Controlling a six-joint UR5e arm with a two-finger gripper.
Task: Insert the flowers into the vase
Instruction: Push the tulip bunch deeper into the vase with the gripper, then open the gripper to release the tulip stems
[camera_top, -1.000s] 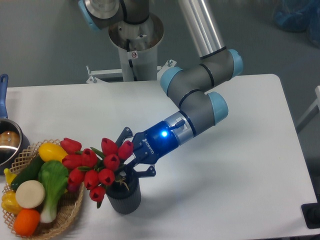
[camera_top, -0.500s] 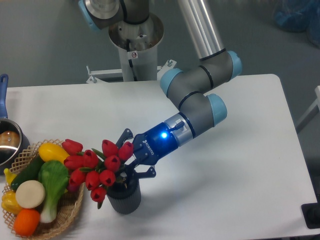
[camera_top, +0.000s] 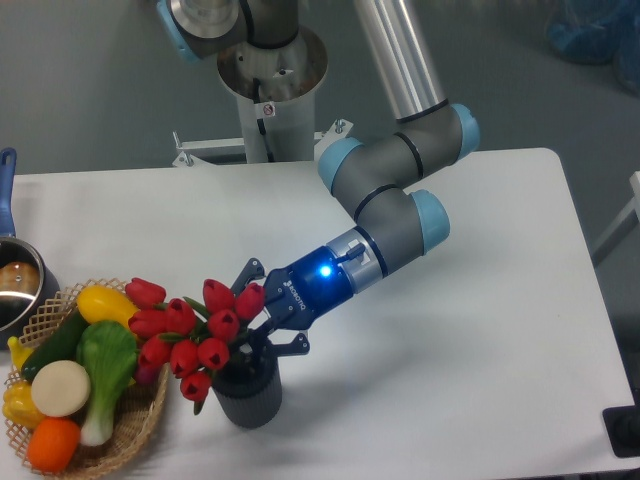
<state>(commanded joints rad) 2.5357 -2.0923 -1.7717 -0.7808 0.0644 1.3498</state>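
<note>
The vase (camera_top: 246, 395) stands upright on the white table (camera_top: 480, 330), near the front edge and left of centre. It is a dark grey ribbed cylinder. The flowers (camera_top: 195, 330) sit with their lower ends at the vase mouth; the stems themselves are hidden behind the buds and the gripper. The red buds fan out from the mouth toward 10 o'clock, overhanging the vase rim on the left side, and the outermost buds reach just over the edge of the wicker basket (camera_top: 130, 430).

The gripper (camera_top: 258, 318) approaches from 2 o'clock, tilted down along the line of the forearm, with a blue indicator light lit on its body. Its dark fingers (camera_top: 247, 272) are spread apart: one shows above the bunch, the other lies lower, just above the vase rim at the 1 o'clock side. The bunch base lies between the two fingers, so the claw reads as holding the bunch rather than released.

The wicker basket lies at 9 o'clock from the vase, near it, and holds toy vegetables (camera_top: 75, 370) in yellow, green, white and orange. A metal pot (camera_top: 15, 285) with a blue handle sits at the left edge of the table, at 11 o'clock from the basket.
</note>
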